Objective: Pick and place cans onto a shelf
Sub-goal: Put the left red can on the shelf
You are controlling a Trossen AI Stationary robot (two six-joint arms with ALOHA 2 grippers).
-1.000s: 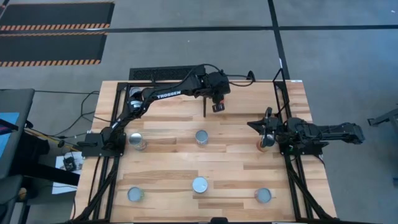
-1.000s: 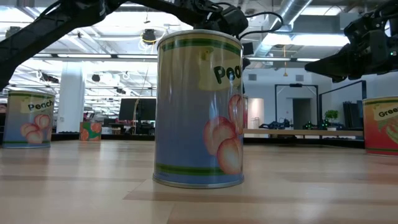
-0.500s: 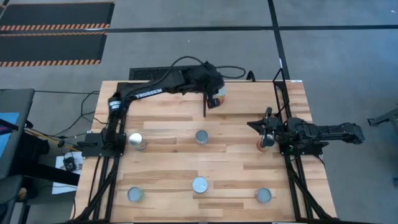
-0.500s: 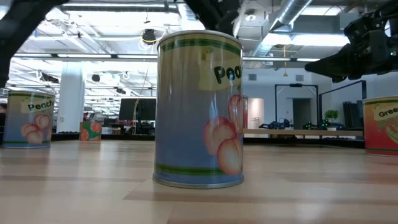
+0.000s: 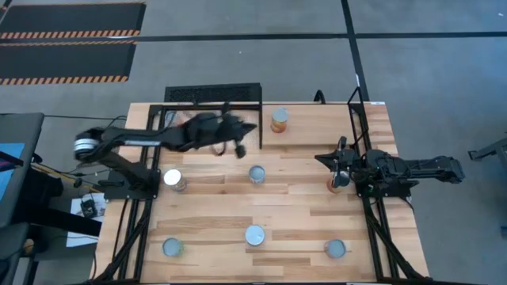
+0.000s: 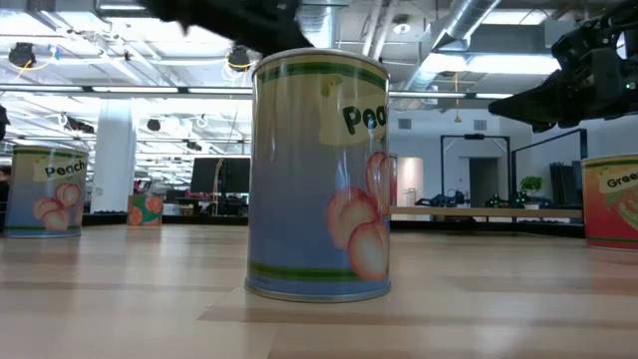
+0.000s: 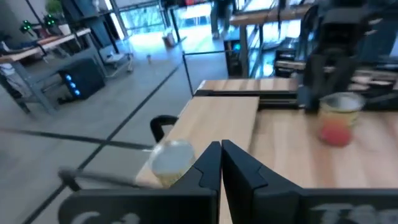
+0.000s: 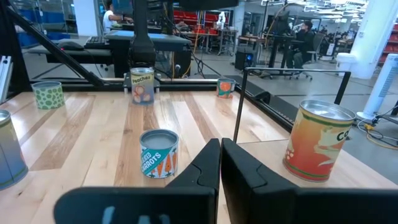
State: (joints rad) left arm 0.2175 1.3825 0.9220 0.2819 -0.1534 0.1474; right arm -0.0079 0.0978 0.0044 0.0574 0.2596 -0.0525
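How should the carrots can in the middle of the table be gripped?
The carrots can stands upright with clear board all round. Grip its straight side wall about mid-height, jaws across the round body. The left gripper probably reaches it best, coming down from above.

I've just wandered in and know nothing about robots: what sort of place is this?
Probably a robotics lab in an open-plan workshop: two robot arms at a wooden table set with cans, exposed ceiling ducts, and workbenches behind.

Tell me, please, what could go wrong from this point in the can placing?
1. The left gripper, shut, hangs near the middle can; a low sweep might knock it over.
2. The right gripper sits right beside the can at the right edge; a careless start could push it.
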